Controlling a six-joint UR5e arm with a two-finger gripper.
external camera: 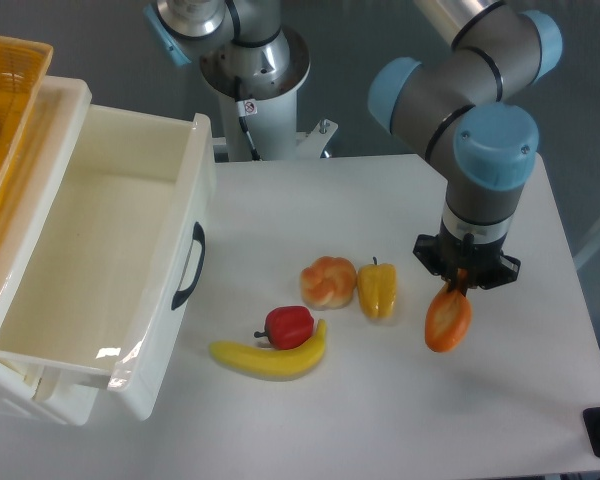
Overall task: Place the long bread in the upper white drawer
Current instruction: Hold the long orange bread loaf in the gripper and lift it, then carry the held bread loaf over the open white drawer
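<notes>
Operator: Camera view check: state of the pincer point(466, 289)?

Technician: Clamped on the upper end of the long bread point(448, 320), which hangs end-on above the right part of the table point(380, 420), just right of the yellow pepper point(377, 289).

Operator: Handling properties?

Technician: Judged light and stiff (likely a moulded replica, surface somewhat smooth). A grip at one end leaves the length free to swing; move gently.

Operator: Clearance?

Technician: The upper white drawer point(100, 250) stands pulled open at the left, well apart from the load. The bun point(328, 282), red pepper point(288, 326) and banana point(270, 356) lie between. Carry high, clear the drawer's front wall, then lower lengthwise.
</notes>
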